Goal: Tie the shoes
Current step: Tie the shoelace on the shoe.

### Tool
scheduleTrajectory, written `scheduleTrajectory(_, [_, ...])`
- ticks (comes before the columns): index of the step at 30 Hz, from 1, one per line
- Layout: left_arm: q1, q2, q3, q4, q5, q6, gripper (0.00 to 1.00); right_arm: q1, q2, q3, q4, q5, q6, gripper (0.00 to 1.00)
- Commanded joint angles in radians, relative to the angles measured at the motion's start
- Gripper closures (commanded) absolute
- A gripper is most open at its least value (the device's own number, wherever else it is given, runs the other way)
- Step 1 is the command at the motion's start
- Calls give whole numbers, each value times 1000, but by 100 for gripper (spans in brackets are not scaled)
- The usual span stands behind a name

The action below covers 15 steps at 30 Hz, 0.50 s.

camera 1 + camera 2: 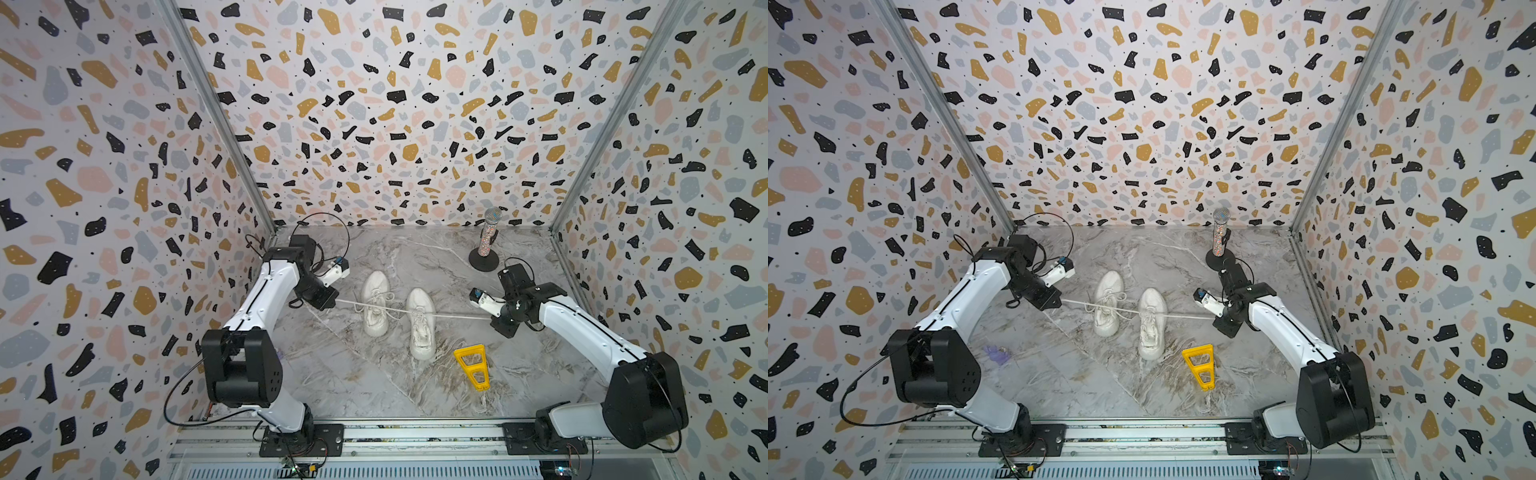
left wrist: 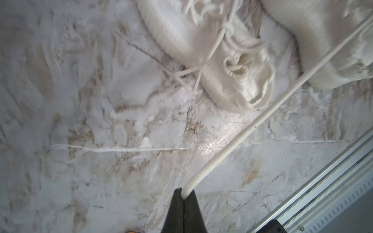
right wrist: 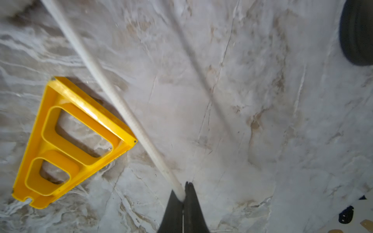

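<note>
Two white shoes lie side by side mid-table in both top views, one nearer my left arm, the other nearer my right. A long white lace runs taut across both shoes. My left gripper is shut on one end of the lace, left of the shoes. My right gripper is shut on the other end of the lace, to their right. The shoe nearer my left arm carries loose loops of its own lace.
A yellow plastic frame lies just in front of the right gripper, clear of the lace. A glittery microphone on a round black stand is at the back right. A small purple object sits by the left arm. Patterned walls enclose three sides.
</note>
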Motion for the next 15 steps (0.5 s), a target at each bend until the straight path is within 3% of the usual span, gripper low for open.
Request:
scheduleTrajectory(1, [45,-10,-27,34,-94,69,100,-48,-35,-39,13,103,-39,100])
scheduleTrajectory(15, [77,118,3,140,-217,74,100,-229,111,-61,106,125,-101,100])
